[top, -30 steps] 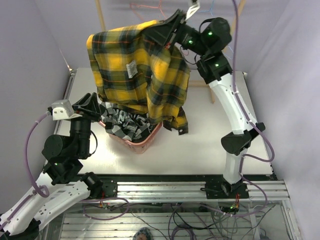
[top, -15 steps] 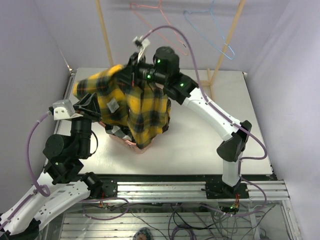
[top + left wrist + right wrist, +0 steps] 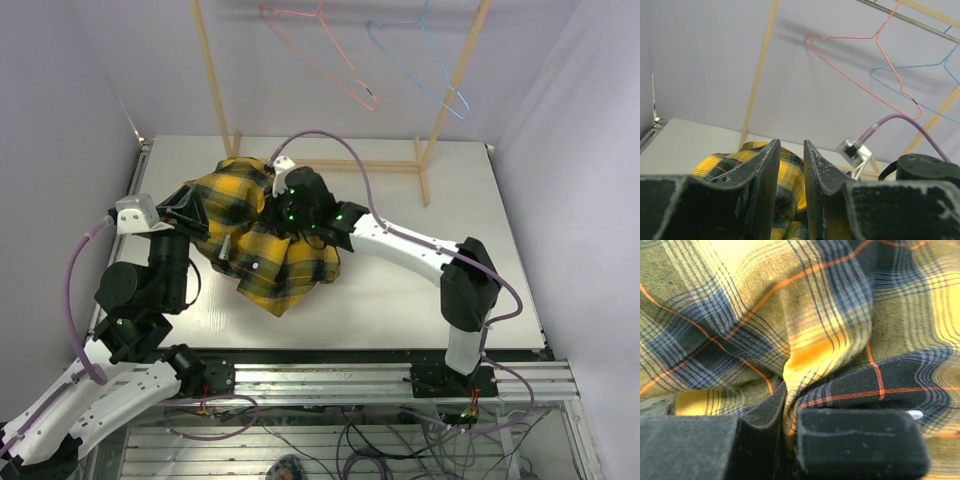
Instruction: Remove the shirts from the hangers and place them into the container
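Though buried in yellow shirt (image 3: 262,272) overhead, right tool (image 3: 790,432) clamps fabric; left tool (image 3: 791,150) apart.

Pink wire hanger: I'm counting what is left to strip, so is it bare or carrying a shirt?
Bare. The pink wire hanger shows only thin wire, no cloth on it; the yellow-and-black plaid shirt lies bunched below.

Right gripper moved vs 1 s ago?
Yes. The right gripper, shut on the yellow plaid shirt, has swung down and left, away from the blue hanger, to low over the table.
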### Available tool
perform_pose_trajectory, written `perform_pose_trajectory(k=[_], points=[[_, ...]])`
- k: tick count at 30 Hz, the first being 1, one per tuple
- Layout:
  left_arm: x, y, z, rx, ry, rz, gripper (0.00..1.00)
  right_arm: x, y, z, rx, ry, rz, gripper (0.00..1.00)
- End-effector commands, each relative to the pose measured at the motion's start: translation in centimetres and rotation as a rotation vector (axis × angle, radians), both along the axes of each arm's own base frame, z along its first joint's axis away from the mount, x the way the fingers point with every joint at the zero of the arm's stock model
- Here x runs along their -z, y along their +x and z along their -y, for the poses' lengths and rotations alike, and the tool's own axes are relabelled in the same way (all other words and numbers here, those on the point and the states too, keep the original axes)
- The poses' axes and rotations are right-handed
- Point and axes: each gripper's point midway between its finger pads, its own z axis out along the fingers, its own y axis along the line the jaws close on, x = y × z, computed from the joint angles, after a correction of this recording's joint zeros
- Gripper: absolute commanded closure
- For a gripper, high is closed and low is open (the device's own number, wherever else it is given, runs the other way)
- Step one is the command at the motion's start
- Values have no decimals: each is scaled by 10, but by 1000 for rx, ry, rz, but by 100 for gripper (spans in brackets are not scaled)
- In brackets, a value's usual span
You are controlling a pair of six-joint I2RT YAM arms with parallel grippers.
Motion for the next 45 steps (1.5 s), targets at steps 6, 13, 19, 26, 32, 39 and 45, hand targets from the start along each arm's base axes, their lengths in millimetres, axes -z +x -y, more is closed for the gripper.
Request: perform_pose_trajectory(k=[6, 13, 19, 26, 32, 39, 45], points=[[-1, 7, 11, 24, 11, -10, 64, 163, -44, 7, 1, -347, -193, 100], [2, 10, 14, 26, 22, -22, 63, 205, -54, 23, 31, -420, -271, 100], [3, 12, 16, 25, 29, -31, 63, 177, -57, 17, 2, -381, -254, 92], [5, 14, 18, 27, 34, -38, 63, 75, -50, 0, -20, -221, -118, 67], [6, 15, 17, 21, 38, -44, 63, 1, -34, 6, 48, -127, 25, 59], [19, 35, 24, -43, 111, -145, 54, -59, -33, 35, 145, -16, 125, 57], [61, 85, 68, 7, 266, -431, 63, -88, -47, 91, 285, 72, 168, 57]])
